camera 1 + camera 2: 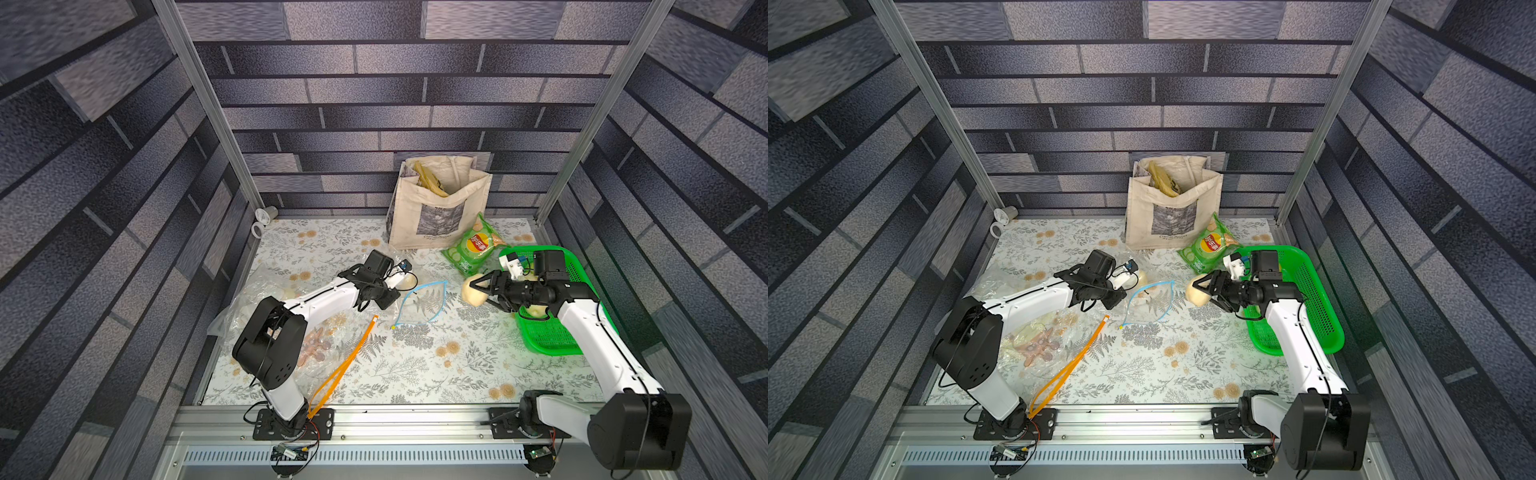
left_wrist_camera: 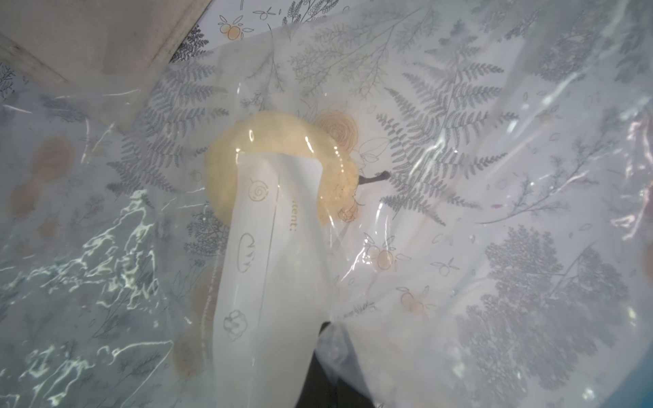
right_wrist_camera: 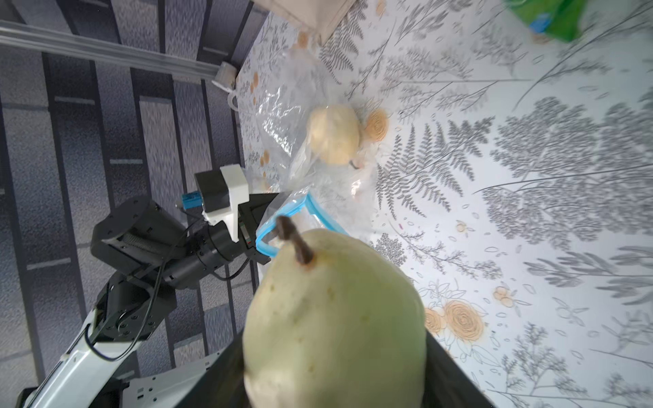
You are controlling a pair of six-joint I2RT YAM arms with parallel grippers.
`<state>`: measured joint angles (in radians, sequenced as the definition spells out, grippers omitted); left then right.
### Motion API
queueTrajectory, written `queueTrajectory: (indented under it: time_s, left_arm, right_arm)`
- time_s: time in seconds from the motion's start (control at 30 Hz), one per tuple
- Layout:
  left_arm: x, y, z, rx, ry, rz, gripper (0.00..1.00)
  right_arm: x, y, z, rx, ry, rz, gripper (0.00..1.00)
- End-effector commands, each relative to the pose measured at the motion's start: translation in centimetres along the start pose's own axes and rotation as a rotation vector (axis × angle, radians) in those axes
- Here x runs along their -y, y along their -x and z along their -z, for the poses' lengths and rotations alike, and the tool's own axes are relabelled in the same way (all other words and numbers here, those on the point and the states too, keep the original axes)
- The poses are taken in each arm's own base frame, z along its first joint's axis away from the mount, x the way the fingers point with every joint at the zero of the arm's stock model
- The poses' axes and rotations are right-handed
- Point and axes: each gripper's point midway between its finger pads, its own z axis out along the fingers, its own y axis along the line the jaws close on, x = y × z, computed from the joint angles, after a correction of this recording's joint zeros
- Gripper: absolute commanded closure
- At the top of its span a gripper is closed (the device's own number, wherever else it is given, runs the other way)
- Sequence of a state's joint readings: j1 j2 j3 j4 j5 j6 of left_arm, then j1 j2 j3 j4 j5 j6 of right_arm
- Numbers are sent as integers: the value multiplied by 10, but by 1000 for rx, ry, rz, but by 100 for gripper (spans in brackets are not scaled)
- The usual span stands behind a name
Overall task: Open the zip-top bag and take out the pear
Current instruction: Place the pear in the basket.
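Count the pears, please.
At least 3: one pear in the right gripper, another pear in clear plastic by the left gripper. A pale one in the green basket is a third.

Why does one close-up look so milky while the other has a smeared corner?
Left wrist view: the zip-top bag drapes before the lens, with white glare streaks. Right wrist view: the pear looks sharp; the green chip packet is blurred.

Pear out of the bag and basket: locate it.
In both top views the pear sits in the right gripper, right of centre, between the blue-rimmed zip-top bag and green basket.
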<state>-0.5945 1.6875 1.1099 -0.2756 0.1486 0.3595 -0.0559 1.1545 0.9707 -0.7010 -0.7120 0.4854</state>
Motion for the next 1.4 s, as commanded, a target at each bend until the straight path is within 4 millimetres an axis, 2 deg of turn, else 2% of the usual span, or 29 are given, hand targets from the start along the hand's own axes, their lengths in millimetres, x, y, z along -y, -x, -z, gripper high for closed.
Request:
queueTrajectory:
  time_s: [0.0,0.13,0.23,0.43,0.5,0.57,0.8,0.87,0.97,1.07,1.13,1.2,1.37]
  left_arm:
    - [4,14,26,36,6,4,100]
    - [9,20,36,68,-10,31,100]
    - [11,24,40,89,-20,45,100]
    - [18,23,44,92,-52,37,100]
    - [18,23,46,100,-60,35,100]
    - [18,24,46,109,-68,40,100]
    - [15,32,49,138,-98,69,100]
    - [15,31,50,134,-102,75,100]
    - [17,30,51,131,-107,77,100]
    - [19,28,50,130,-109,80,100]
    - [19,28,50,129,-111,81,100]
    - [20,30,51,133,-111,84,100]
    - [25,40,54,147,-138,87,100]
  right_arm:
    - [38,21,33,140,-219,-26,34]
    - [89,55,74,327,-470,-80,33]
    - [125,69,105,437,-664,-115,31]
    - [180,70,160,506,-1054,-127,28]
    - [196,67,170,490,-1152,-131,28]
    - [210,64,172,450,-1193,-152,28]
    - [229,58,123,253,-1040,-214,24]
    - [232,56,118,228,-1033,-226,19]
    - [226,58,120,254,-1018,-234,13]
    - [205,61,119,296,-930,-225,13]
    - [180,62,111,322,-804,-212,17]
    - [147,59,95,320,-658,-181,22]
    - [56,29,30,184,-258,-115,32]
